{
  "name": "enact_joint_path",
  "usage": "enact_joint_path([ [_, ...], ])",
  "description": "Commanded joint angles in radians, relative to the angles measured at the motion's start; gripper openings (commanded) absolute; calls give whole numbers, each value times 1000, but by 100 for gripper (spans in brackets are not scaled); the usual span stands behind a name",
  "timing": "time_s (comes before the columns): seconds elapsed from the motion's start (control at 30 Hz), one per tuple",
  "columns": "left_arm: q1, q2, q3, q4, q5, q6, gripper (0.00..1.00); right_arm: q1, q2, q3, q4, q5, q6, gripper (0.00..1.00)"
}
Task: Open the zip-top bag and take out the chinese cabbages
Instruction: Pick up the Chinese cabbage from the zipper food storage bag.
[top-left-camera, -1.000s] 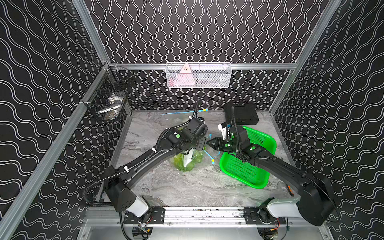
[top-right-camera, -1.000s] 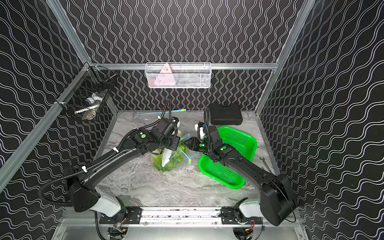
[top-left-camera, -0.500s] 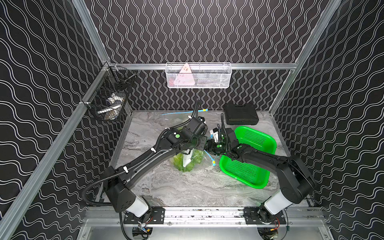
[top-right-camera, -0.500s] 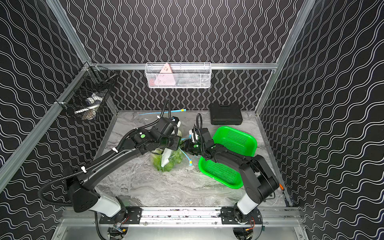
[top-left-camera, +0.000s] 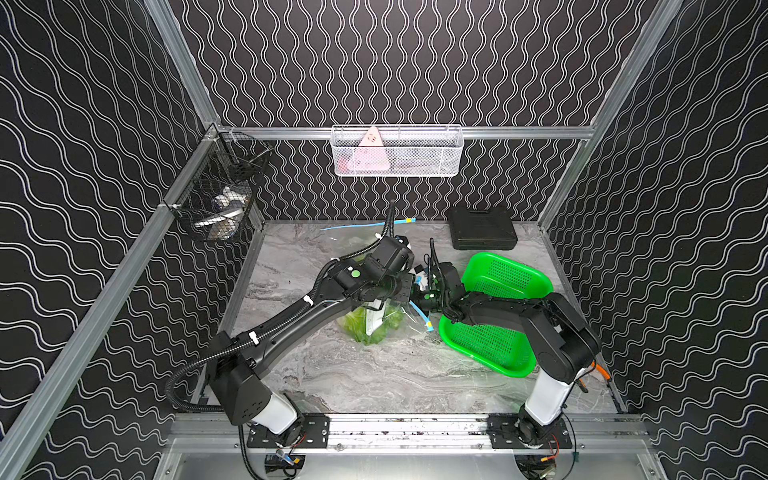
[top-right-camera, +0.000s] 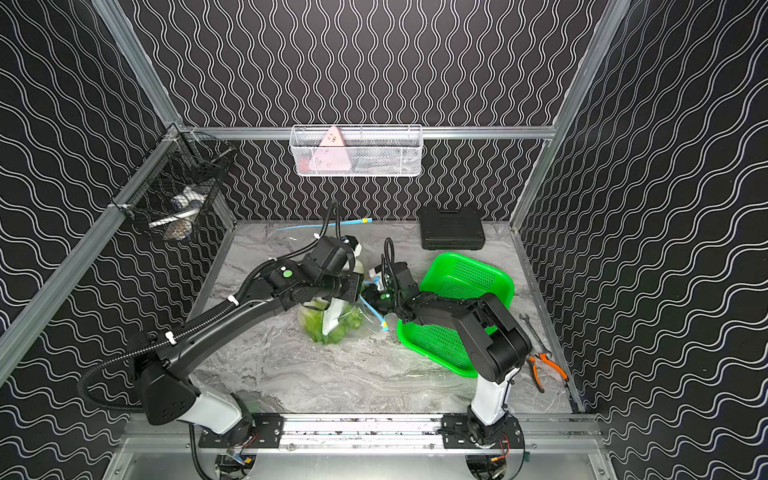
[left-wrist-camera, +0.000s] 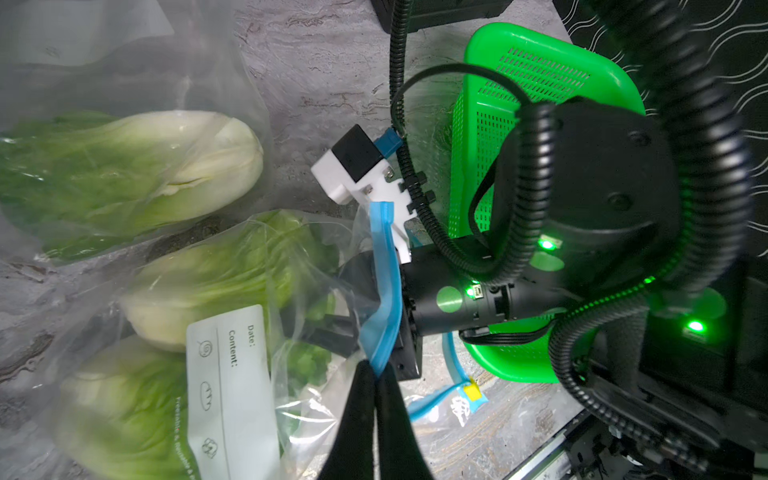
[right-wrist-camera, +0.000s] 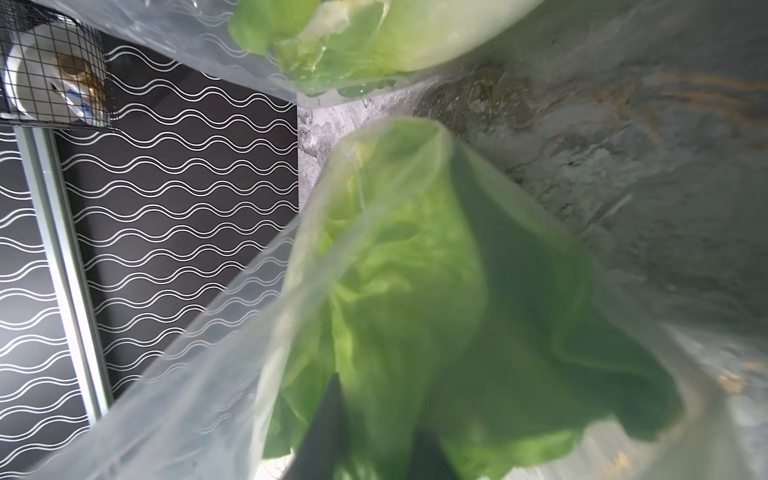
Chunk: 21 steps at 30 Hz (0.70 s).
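Bag open — left hand pinches its zip strip, right hand grips cabbage inside.

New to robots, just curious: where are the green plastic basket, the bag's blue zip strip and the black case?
Green plastic basket (top-left-camera: 484, 345): in a top view, bare mesh.
Blue zip strip (left-wrist-camera: 386, 282): left wrist view, mid-strip.
Black case (top-left-camera: 482, 227): in a top view, lid centre.

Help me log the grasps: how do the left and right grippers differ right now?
The left gripper pinches the blue zip strip of the zip-top bag from outside; the right gripper reaches inside it among the chinese cabbages. Left holds plastic; right sits against leaves, grip unclear. Both are shut.
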<state>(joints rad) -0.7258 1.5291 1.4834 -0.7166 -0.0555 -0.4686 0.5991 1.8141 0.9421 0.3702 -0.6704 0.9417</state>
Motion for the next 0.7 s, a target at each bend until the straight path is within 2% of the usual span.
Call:
enact_joint_path([
  [0.0,5,-21,-14,25,11,-7,30,-10,-19,-17,80,1,10,0],
  [0.07,7,-49,-28,19,-4,-6,70,-30,-42,-15,18,5,-47,0],
  [0.13,9,-84,-36,6,-15,-2,98,-53,-54,-3,-52,3,-117,0],
  [0.27,35,-188,-53,-42,-53,0,99,-105,-31,53,-189,-62,-272,0],
  [0.37,99,-254,-84,-73,-71,-2,99,-135,-20,95,-266,-123,-379,0],
  [0.43,193,-292,-152,-58,-48,-27,99,-139,-15,143,-363,-158,-487,0],
  [0.53,348,-333,-310,59,64,-106,99,-137,-11,184,-458,-230,-640,0],
  [0.67,461,-330,-502,207,131,-207,99,-138,14,254,-572,-286,-793,0],
])
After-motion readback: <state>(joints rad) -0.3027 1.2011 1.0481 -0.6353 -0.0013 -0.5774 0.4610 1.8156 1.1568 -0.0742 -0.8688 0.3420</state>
